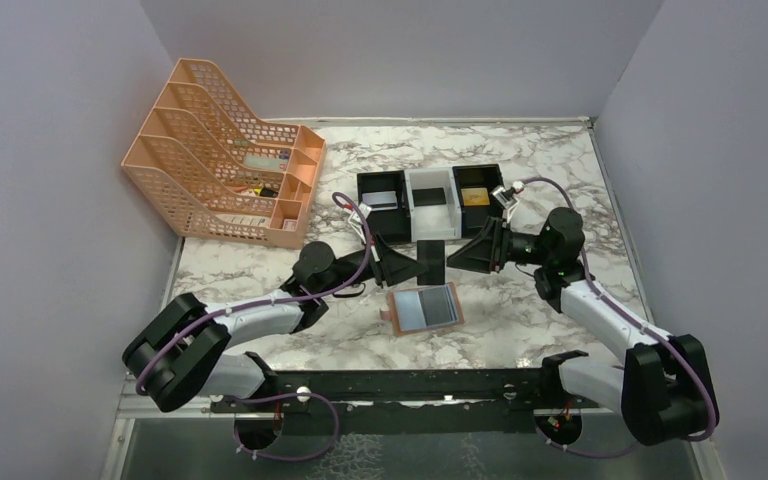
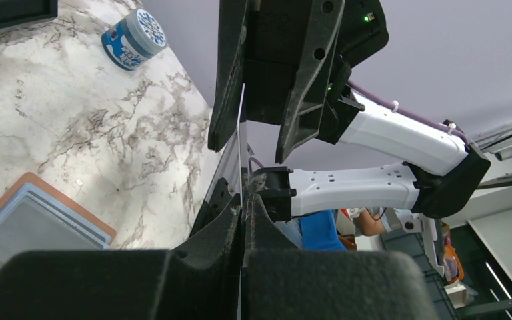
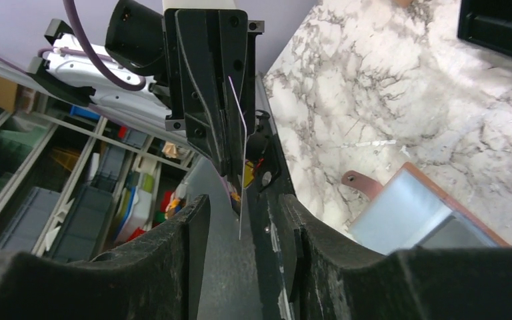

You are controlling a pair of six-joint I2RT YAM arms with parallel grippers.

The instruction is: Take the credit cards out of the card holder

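The tan card holder (image 1: 425, 308) lies open on the marble table, pale blue lining up, with a grey card (image 1: 418, 310) in its pocket. It also shows in the left wrist view (image 2: 33, 220) and the right wrist view (image 3: 407, 213). My left gripper (image 1: 422, 265) is shut on a dark grey credit card (image 1: 434, 262), held flat above the table just behind the holder. The card is seen edge-on in the wrist views (image 2: 241, 147) (image 3: 243, 187). My right gripper (image 1: 452, 258) faces the left one; it is open, with one finger either side of the card's free end (image 3: 240, 213).
Three box trays stand behind the grippers: a black one (image 1: 382, 195) with a light grey card, a white one (image 1: 430, 200), and a black one (image 1: 477, 192) with a gold card (image 1: 475, 196). An orange mesh file rack (image 1: 225, 150) is at back left. A blue-white round tin (image 2: 133, 37) sits on the table.
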